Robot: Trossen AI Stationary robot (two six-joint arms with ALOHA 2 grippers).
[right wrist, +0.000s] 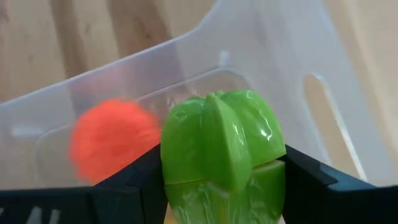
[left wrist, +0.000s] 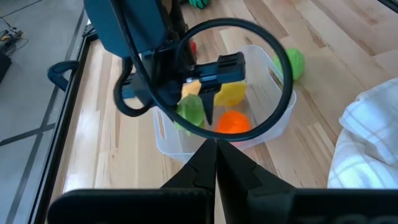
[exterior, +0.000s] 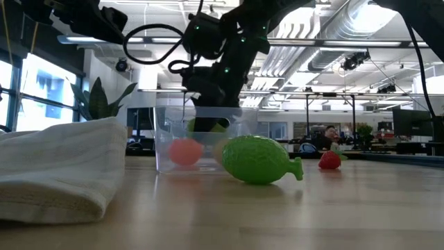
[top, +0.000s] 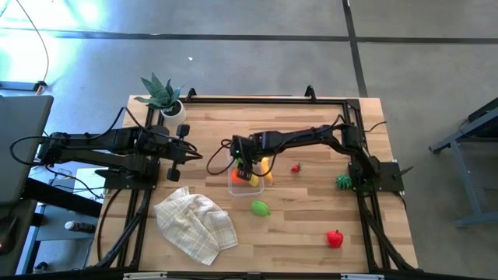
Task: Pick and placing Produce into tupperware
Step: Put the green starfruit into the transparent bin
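Wrist cam on the right arm gives the best look: the right gripper (right wrist: 219, 177) is clamped on a ribbed green pepper (right wrist: 221, 146), one finger on each side, hanging just over the clear tupperware (right wrist: 261, 50) with an orange fruit (right wrist: 112, 137) on its floor. From overhead you'd never know, the pepper is hidden under the arm and the tub contents are just a blob of orange and yellow. The left wrist cam adds a yellow piece (left wrist: 230, 93) in the tub too. The left gripper (left wrist: 216, 163) sits back by the left table edge, fingers pinched together with nothing between them. Outside the tub: a green lime-like fruit (top: 260, 208) just beside it, a small red one (top: 296, 167) near it, a red pepper (top: 334, 238) well apart. The right arm reaches across from the right side, wrist pointing down into the tub.
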